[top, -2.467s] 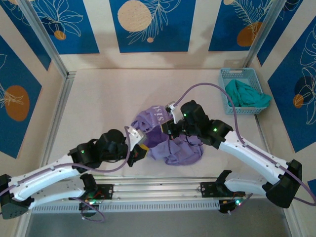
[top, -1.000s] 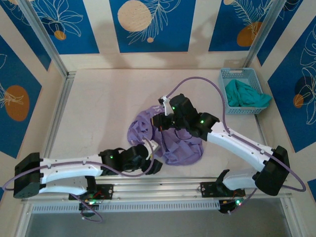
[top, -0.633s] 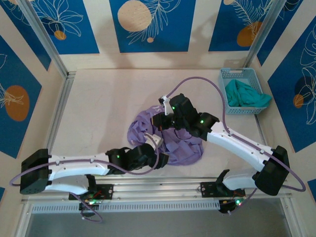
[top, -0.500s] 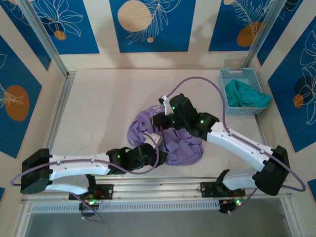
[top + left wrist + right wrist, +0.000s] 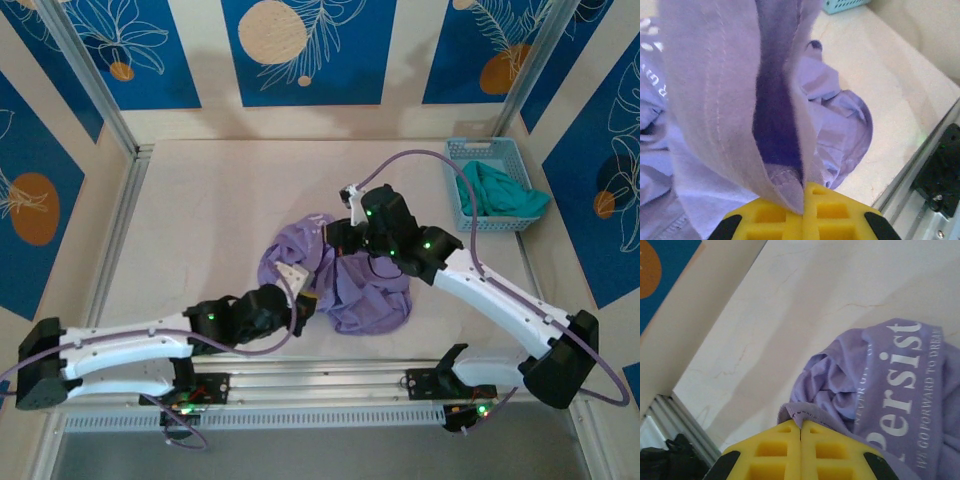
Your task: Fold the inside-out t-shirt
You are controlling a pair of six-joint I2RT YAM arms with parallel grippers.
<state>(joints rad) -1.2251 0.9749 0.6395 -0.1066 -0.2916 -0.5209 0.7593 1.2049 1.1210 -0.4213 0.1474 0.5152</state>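
Table point(image 5: 220, 200), front middle: the lavender t-shirt point(image 5: 365, 295) lies in a crumpled heap, white lettering partly showing, nothing flat yet. I grip it at two separate edges, likely so I can lift and spread it before any fold. Blue basket point(image 5: 462, 160) with the teal garment point(image 5: 500, 190) sits far right, well apart, not my target. My left gripper point(image 5: 804, 187) is clamped on a stitched hem at the heap's near-left side. My right gripper point(image 5: 800, 426) is pinched tight on an edge at the far side, beside the lettering.
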